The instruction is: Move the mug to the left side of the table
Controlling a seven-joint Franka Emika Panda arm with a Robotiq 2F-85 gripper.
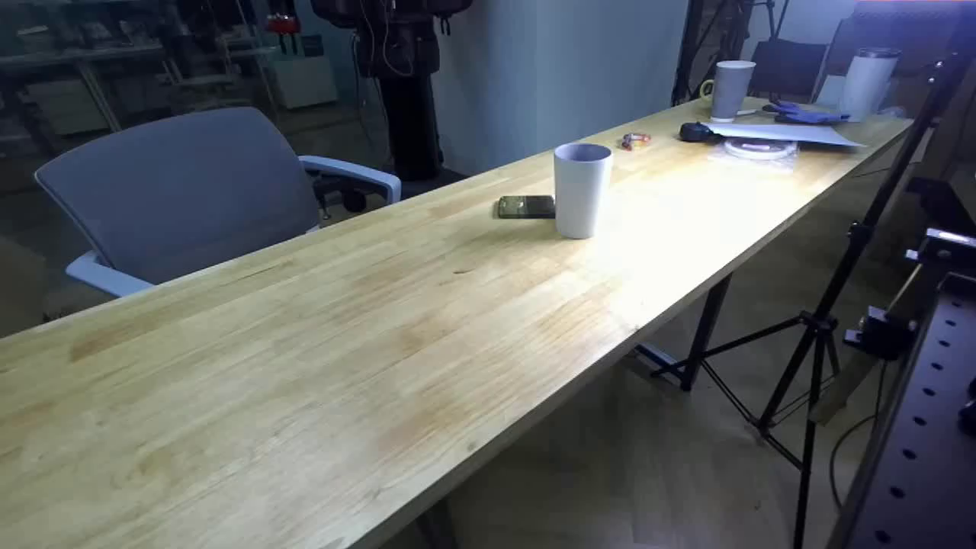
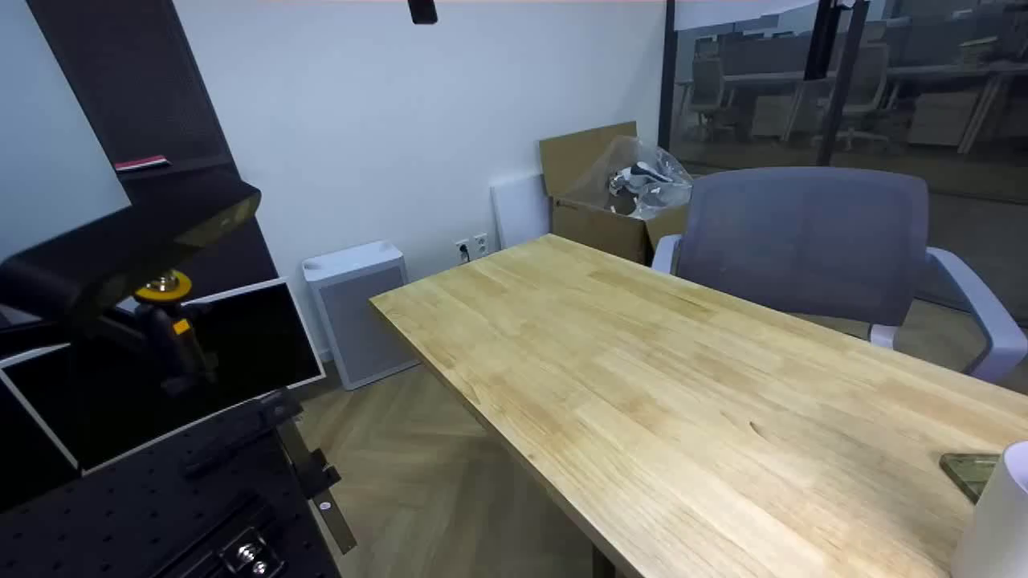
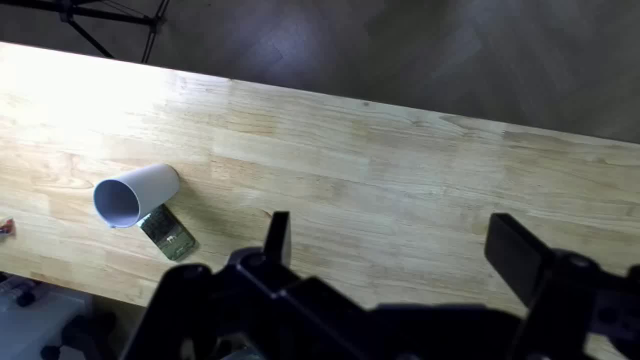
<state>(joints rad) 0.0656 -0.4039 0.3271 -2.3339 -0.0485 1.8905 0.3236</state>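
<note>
The plain white mug (image 1: 581, 194) stands upright on the long wooden table (image 1: 366, 343). It also shows cut off at the right edge of an exterior view (image 2: 996, 522). In the wrist view the mug (image 3: 152, 187) is at the left, its opening facing the camera. My gripper (image 3: 390, 220) is open, with its two dark fingers wide apart and only bare tabletop (image 3: 375, 165) seen between them. The mug is well to the left of the fingers there, apart from them. The gripper cannot be made out for sure in the exterior views.
A flat dark phone (image 1: 526, 207) lies right beside the mug. A small reddish item (image 1: 635, 140) lies farther along. A far cup (image 1: 733, 91), a tumbler (image 1: 869, 84) and papers (image 1: 785, 134) are at the table's far end. A chair (image 1: 191, 191) and a tripod (image 1: 820, 320) flank the table.
</note>
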